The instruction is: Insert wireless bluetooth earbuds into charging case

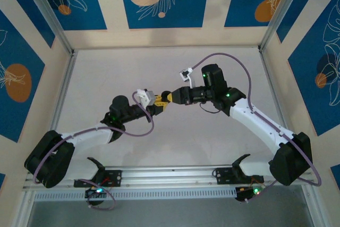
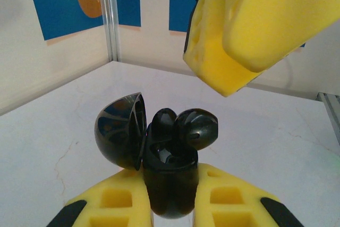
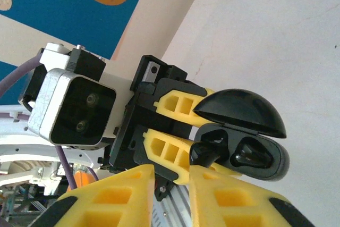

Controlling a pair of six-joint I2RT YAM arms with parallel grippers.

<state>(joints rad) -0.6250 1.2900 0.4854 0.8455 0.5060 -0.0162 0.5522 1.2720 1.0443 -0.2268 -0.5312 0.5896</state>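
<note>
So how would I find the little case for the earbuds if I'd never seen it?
Look where the two arms meet above the middle of the table. The left gripper pinches the charging case between yellow fingers. It's the glossy black pod with its domed lid flipped open.

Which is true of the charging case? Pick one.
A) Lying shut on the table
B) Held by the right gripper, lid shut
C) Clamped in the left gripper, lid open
C: the left gripper pinches the charging case between its yellow fingers, its lid swung open.
</note>
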